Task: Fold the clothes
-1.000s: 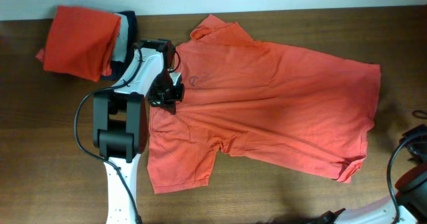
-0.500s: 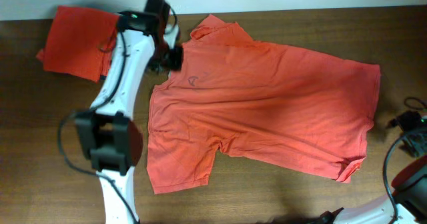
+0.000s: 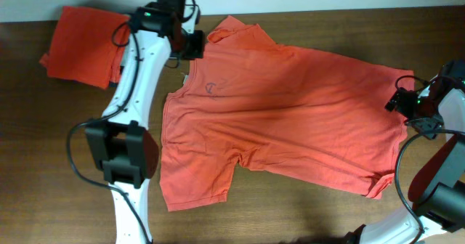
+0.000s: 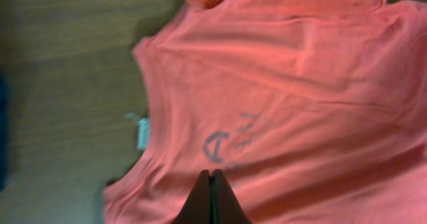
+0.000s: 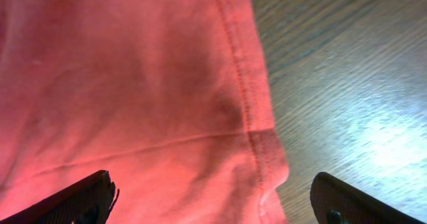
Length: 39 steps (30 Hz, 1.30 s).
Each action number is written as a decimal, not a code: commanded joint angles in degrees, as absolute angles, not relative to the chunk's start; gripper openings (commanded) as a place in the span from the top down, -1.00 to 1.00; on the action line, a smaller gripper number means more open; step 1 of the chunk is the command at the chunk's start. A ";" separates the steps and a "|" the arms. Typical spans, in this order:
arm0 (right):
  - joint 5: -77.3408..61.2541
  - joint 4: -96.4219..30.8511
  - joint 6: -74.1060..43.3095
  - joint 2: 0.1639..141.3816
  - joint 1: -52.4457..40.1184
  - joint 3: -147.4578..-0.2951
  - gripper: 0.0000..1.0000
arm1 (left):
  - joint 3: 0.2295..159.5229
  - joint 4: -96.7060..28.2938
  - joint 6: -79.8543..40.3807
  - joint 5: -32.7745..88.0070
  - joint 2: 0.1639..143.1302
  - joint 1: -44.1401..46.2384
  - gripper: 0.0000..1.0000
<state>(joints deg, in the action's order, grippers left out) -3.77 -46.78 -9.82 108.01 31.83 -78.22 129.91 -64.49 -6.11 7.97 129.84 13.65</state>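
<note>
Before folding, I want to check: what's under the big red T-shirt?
Around the T-shirt the wooden table and a folded orange garment show. The cloth lies fairly flat, but whatever is beneath it is covered from view.

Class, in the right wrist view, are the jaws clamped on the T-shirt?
No, the right gripper has its jaws wide apart over the T-shirt, holding nothing.

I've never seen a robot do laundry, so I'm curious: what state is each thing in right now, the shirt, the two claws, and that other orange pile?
T-shirt: unfolded, spread out flat, small dark print showing.
Left gripper: shut, over the shirt's neck area, nothing visibly held.
Right gripper: open, over the shirt's hem edge.
Orange garment: folded, lying beyond the shirt's collar end.
</note>
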 commanded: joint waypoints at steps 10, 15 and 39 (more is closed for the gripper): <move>-0.99 -46.65 -9.26 108.12 31.88 -79.20 -0.97 | 129.40 -47.53 -6.61 4.45 136.25 16.99 0.99; -0.99 -46.65 -9.26 108.12 31.88 -79.20 -0.97 | 129.43 -43.20 -6.61 4.47 142.65 16.99 0.99; -0.99 -46.65 -9.26 108.12 31.88 -79.20 -0.97 | 129.45 -49.89 -6.68 -0.01 150.76 17.47 0.99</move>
